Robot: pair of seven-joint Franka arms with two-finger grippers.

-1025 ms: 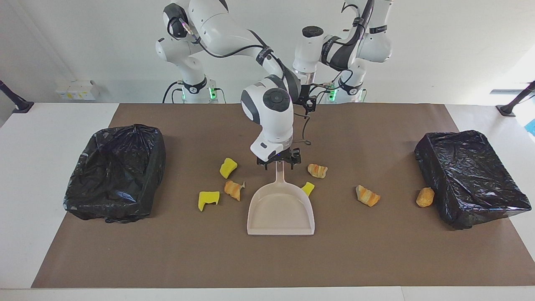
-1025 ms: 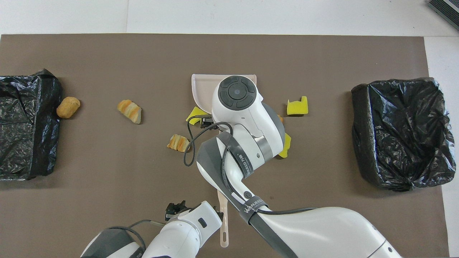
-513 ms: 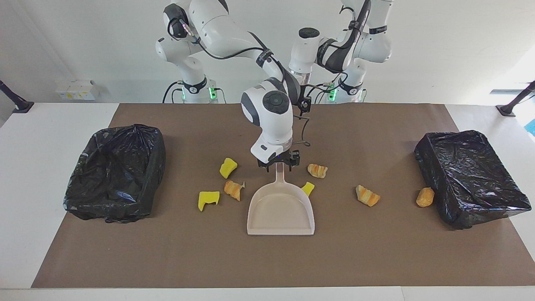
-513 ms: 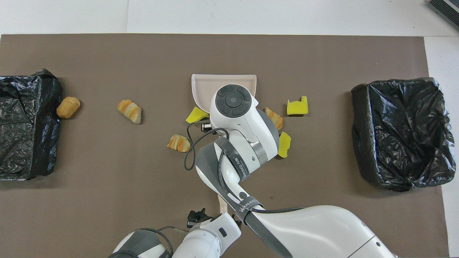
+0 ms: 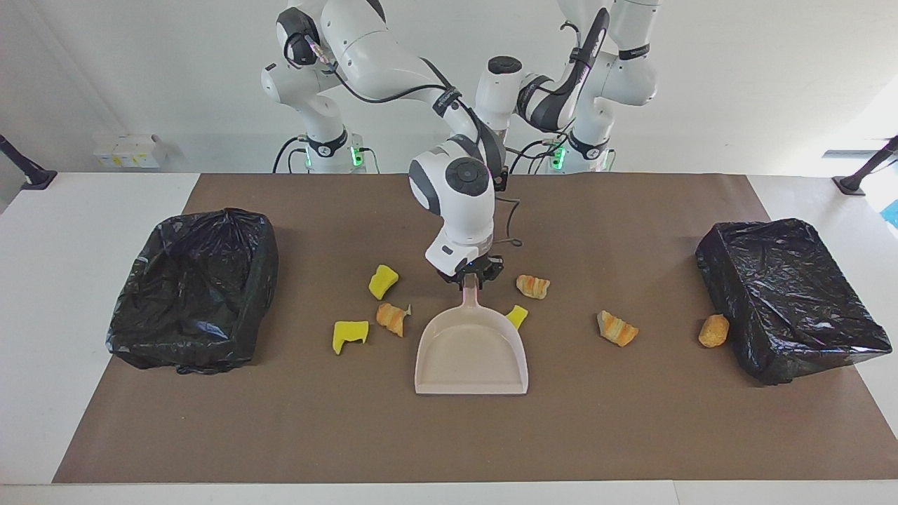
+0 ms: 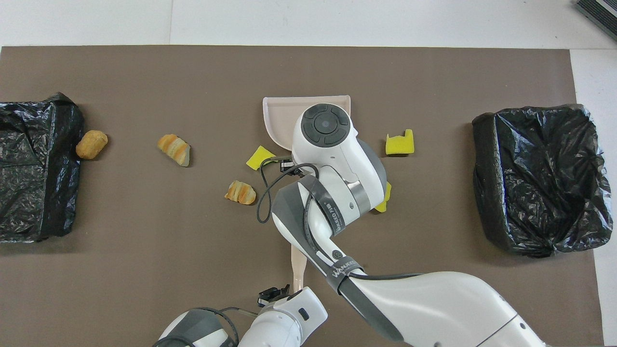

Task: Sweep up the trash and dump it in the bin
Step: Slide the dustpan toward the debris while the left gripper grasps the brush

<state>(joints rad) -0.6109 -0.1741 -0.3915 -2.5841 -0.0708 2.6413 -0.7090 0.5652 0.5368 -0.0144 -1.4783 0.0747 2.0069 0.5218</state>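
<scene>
Right gripper (image 5: 471, 278) clamped tight on handle of dustpan (image 5: 471, 354), mid-mat. Left gripper (image 6: 274, 292) over robot-side edge of mat (image 5: 631, 435), at end of beige stick (image 6: 297, 265); grip state: cannot tell. Trash chunks (image 5: 384, 281) scattered on mat either side of dustpan. One tan lump (image 5: 713, 330) touching bagged bin (image 5: 793, 301) at left arm's end. Second bagged bin (image 5: 196, 294) at right arm's end.

Yellow and orange trash (image 5: 616, 328) scattered on mat (image 5: 631, 435)
</scene>
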